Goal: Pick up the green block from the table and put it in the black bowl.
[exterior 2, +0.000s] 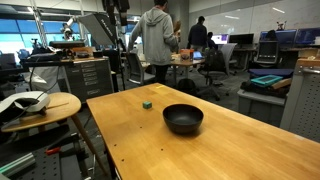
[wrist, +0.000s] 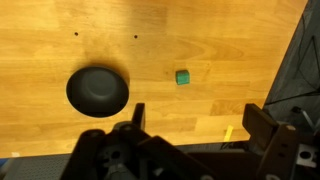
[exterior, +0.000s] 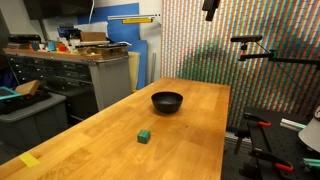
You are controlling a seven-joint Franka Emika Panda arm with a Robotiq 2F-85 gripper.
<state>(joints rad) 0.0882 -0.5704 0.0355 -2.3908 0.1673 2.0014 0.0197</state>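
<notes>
The green block (exterior: 145,135) sits alone on the wooden table (exterior: 205,140), a short way from the black bowl (exterior: 167,101). Both show in both exterior views, block (exterior 2: 147,102) and bowl (exterior 2: 183,119), on the table (exterior 2: 235,150). The bowl is empty. In the wrist view the block (wrist: 182,76) lies to the right of the bowl (wrist: 97,91) on the table (wrist: 200,30). My gripper (wrist: 198,118) is open and empty, high above the table. Only its tip shows at the top edge in the exterior views (exterior: 210,8) (exterior 2: 120,5).
A strip of yellow tape (wrist: 228,133) lies near the table edge (exterior: 30,160). A grey metal workbench with drawers (exterior: 70,75) stands beside the table. A camera stand (exterior: 262,50) is off one side. A round side table (exterior 2: 40,105) and standing people (exterior 2: 155,40) are nearby.
</notes>
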